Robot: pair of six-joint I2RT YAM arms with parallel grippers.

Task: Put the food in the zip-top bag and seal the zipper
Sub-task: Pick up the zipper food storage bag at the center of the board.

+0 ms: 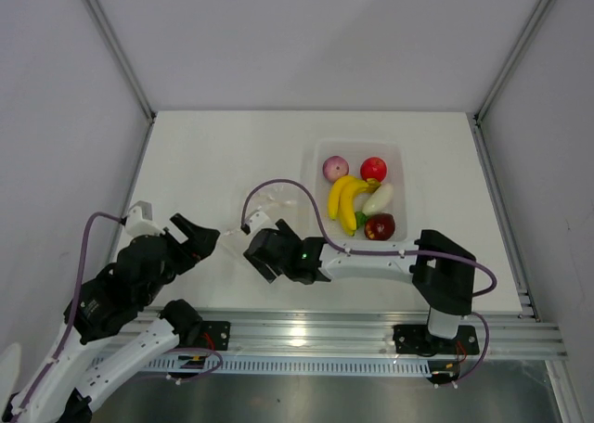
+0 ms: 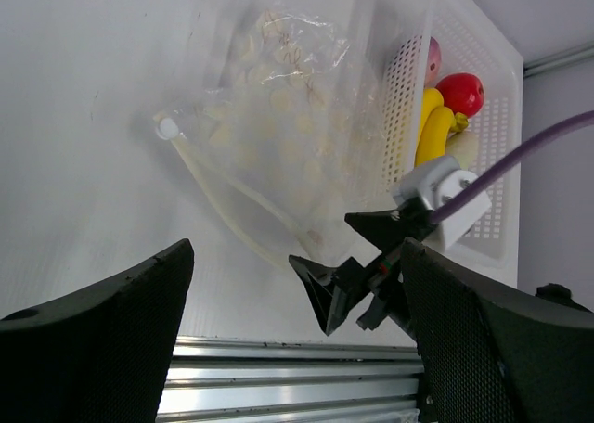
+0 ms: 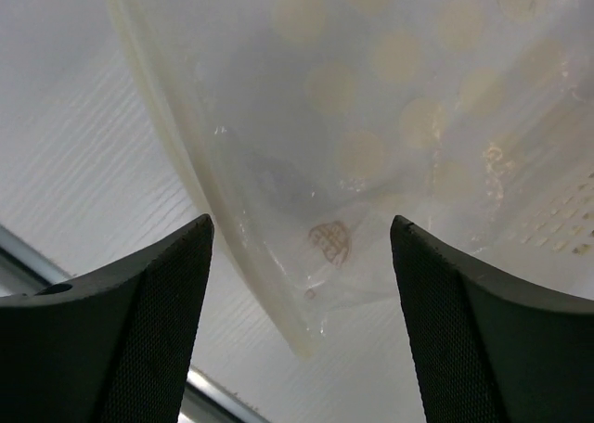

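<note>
The zip-top bag lies flat and empty on the white table, left of the tray; it also shows in the left wrist view and the right wrist view. Its zipper runs along the near-left edge. The food lies in the tray: banana bunch, onion, red fruit, apple, white piece, green bit. My right gripper is open, just above the bag's near corner. My left gripper is open and empty, left of the bag.
The rigid translucent white tray stands at the right middle of the table, touching the bag's right side. A purple cable arches over the bag. The metal rail runs along the table's near edge.
</note>
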